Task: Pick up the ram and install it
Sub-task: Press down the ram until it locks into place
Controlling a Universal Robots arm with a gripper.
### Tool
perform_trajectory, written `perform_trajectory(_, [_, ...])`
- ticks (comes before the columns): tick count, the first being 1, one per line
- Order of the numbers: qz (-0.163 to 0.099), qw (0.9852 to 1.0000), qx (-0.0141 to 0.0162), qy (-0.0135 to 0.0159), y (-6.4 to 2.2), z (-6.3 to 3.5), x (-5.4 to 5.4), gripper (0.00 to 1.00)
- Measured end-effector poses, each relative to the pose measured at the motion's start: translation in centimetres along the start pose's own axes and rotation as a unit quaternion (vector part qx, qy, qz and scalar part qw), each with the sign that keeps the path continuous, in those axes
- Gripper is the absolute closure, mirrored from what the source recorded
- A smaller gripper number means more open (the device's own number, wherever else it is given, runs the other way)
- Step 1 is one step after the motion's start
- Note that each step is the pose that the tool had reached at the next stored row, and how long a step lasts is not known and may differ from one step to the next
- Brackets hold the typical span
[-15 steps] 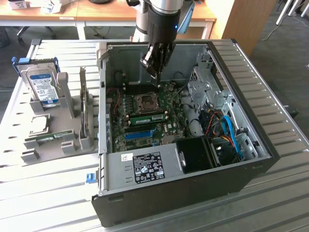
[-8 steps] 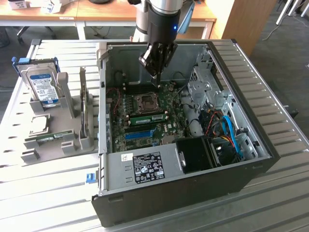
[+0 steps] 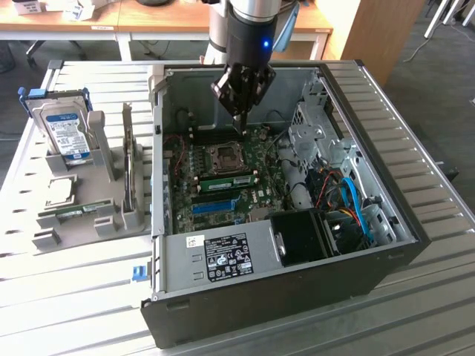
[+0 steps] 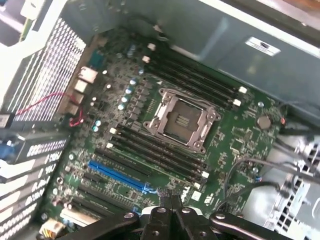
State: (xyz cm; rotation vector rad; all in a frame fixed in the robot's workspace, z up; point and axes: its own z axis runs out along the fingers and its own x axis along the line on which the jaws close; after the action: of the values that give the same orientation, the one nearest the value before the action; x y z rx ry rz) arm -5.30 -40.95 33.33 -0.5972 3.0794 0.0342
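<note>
Slatted metal table (image 3: 67, 282) with an open PC case (image 3: 297, 293). The claw (image 3: 239, 124) is fully closed and empty, low over the motherboard (image 4: 235, 145) near the memory slots (image 4: 192, 82).

Risk: the closed tips could clip the slots or the socket (image 4: 181, 120) if the claw drops.

The ram (image 3: 74, 213) is a thin green stick lying in the grey holder (image 3: 111, 159) at the exterior view's left, well apart from the claw.

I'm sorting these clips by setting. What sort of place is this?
Probably a robotics lab or workshop bench: an open computer case lies on a slatted metal table, a hard drive stands in a parts holder, and wooden desks are behind.
</note>
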Motion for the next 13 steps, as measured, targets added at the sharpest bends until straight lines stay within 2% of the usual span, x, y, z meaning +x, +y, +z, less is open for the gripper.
perform_trajectory(3, [0.027, 0.9996, 0.0002, -0.0006, 0.0, 0.02, 0.0, 0.89])
perform_trajectory(7, [0.063, 0.998, 0.0005, -0.0014, 0.0, 0.04, 0.0, 0.89])
perform_trajectory(9, [0.081, 0.9967, 0.0007, -0.0017, 0.0, 0.04, 0.0, 0.89])
perform_trajectory(13, [0.118, 0.993, 0.0009, -0.0025, 0.0, 0.07, 0.0, 0.89])
